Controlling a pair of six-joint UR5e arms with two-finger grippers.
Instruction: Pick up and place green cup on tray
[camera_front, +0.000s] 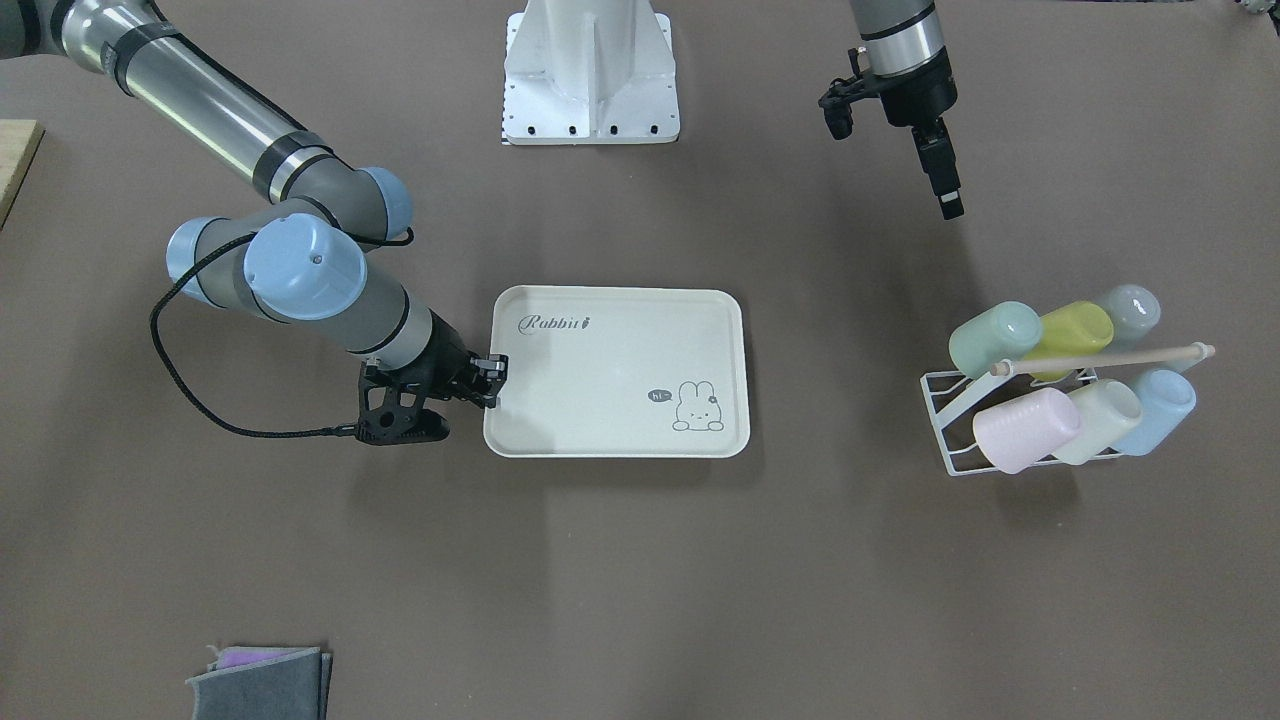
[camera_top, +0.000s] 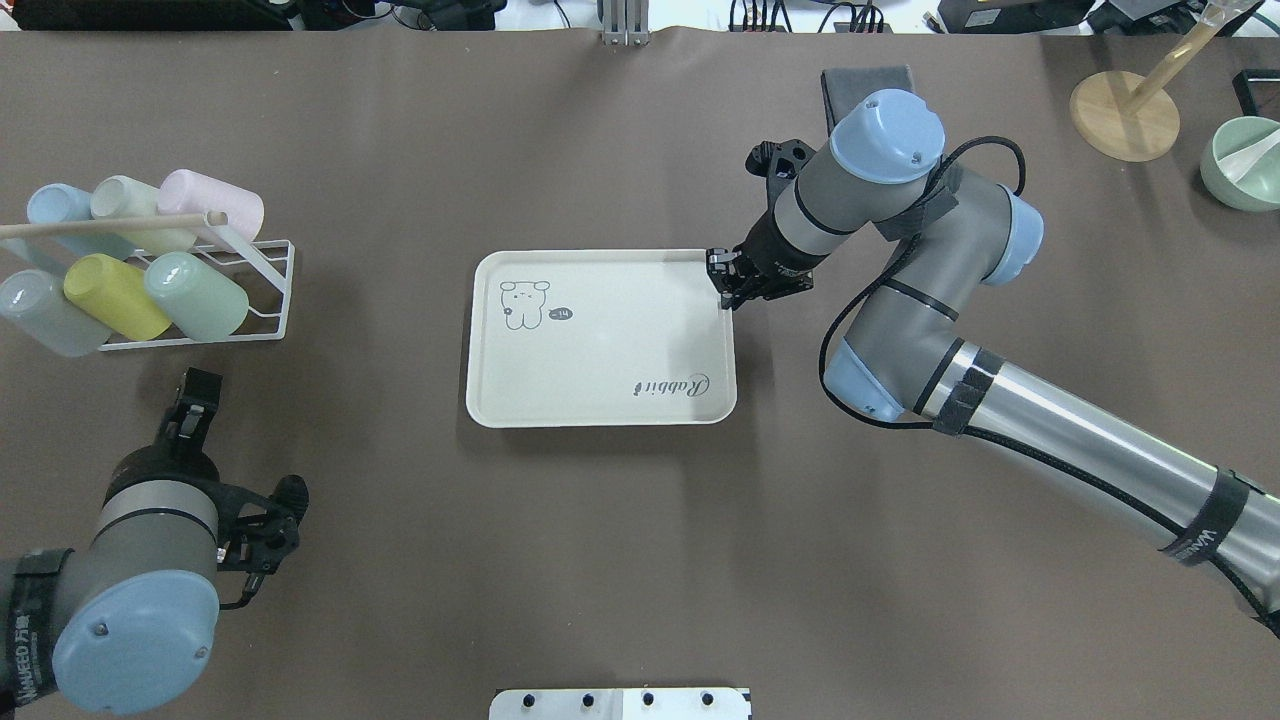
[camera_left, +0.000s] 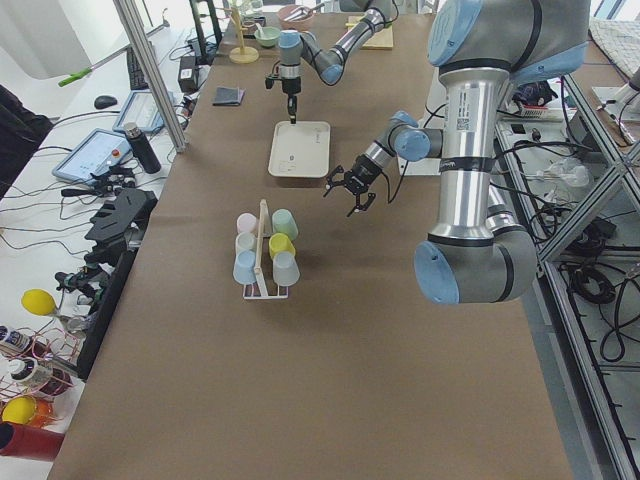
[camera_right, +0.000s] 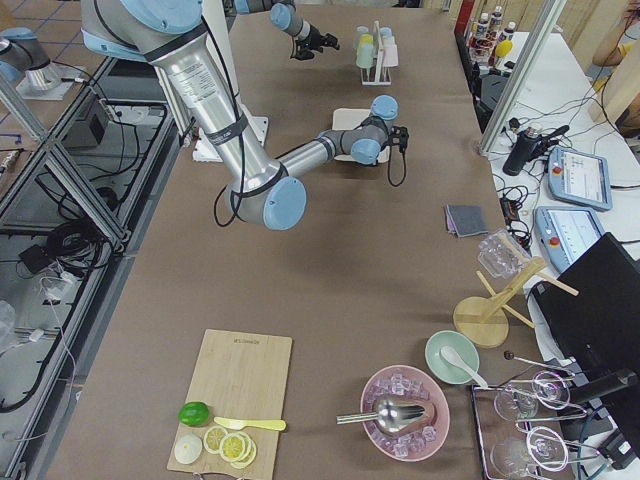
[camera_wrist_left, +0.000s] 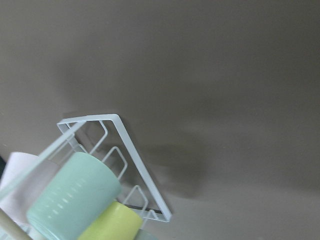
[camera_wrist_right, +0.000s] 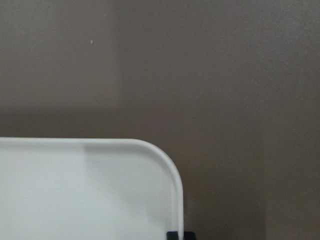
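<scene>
The green cup (camera_top: 197, 294), pale mint, lies on its side in a white wire rack (camera_top: 268, 290) at the table's left; it also shows in the front view (camera_front: 995, 338) and the left wrist view (camera_wrist_left: 75, 195). The cream tray (camera_top: 600, 390) with the "Rabbit" script lies mid-table, with nothing on it. My left gripper (camera_top: 194, 382) hovers above the table just in front of the rack, apart from the cups, and looks open and empty. My right gripper (camera_top: 724, 282) is shut on the tray's rim near its far right corner (camera_wrist_right: 150, 150).
The rack also holds yellow-green (camera_top: 115, 295), grey, blue, cream and pink (camera_top: 215, 205) cups under a wooden rod (camera_top: 110, 224). Folded cloths (camera_front: 260, 680) lie at the far right edge. A wooden stand (camera_top: 1125, 115) and a green bowl (camera_top: 1240, 165) stand at the far right.
</scene>
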